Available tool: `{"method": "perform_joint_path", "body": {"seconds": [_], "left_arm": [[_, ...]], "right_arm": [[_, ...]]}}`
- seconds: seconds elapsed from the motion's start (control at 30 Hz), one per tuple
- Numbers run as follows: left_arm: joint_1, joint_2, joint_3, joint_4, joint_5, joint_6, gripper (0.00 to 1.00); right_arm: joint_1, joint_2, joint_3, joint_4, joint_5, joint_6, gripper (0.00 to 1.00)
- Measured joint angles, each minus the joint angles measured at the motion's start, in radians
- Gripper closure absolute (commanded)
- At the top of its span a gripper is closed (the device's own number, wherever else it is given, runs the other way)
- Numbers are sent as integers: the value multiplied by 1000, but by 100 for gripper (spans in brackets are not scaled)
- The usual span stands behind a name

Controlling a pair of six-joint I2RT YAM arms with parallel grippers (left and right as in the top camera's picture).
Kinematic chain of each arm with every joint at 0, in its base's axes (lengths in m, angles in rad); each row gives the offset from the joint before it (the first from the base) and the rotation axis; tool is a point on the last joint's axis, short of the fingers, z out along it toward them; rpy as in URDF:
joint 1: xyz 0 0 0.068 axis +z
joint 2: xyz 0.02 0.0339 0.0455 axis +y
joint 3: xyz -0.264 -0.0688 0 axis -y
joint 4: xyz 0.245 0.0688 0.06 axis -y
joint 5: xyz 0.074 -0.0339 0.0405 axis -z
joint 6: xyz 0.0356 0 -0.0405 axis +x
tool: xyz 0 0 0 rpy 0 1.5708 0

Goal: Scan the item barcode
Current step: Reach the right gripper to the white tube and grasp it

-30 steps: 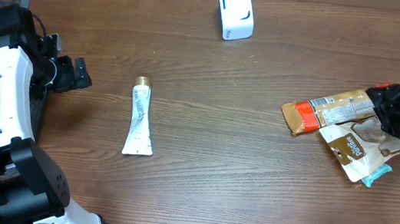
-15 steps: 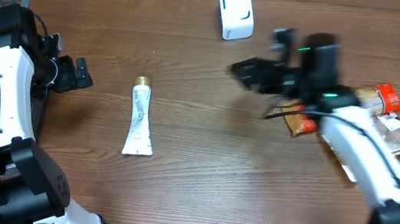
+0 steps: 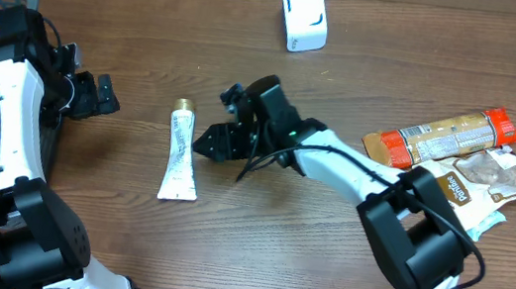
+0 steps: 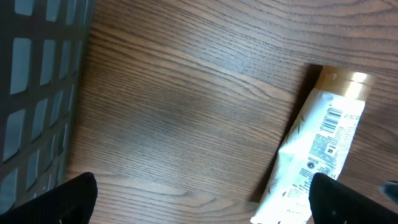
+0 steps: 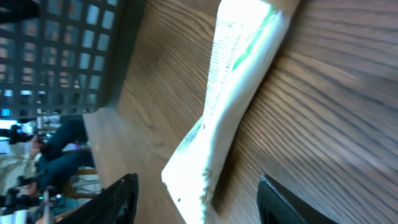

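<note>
Where overhead blurs the tube (image 3: 179,159), the left wrist shows its barcode (image 4: 334,119); left gripper (image 3: 104,96) and right gripper (image 3: 208,144) gape empty.

I'm seeing my left gripper (image 3: 107,97) sitting wide open at the left side, its arm bending up behind it. My right arm is spanning the middle, with the right gripper (image 3: 206,144) pointing left, jaws standing apart, gripping nothing.
</note>
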Motion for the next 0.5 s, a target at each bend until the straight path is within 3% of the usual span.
{"method": "perform_joint_path", "body": {"seconds": [0.27,0.5], "left_arm": [[0,0,0,0,0,0,0],[0,0,0,0,0,0,1]], "right_arm": [[63,56,1,38,135,-1,37],[106,91,2,74,175,-21,42]]}}
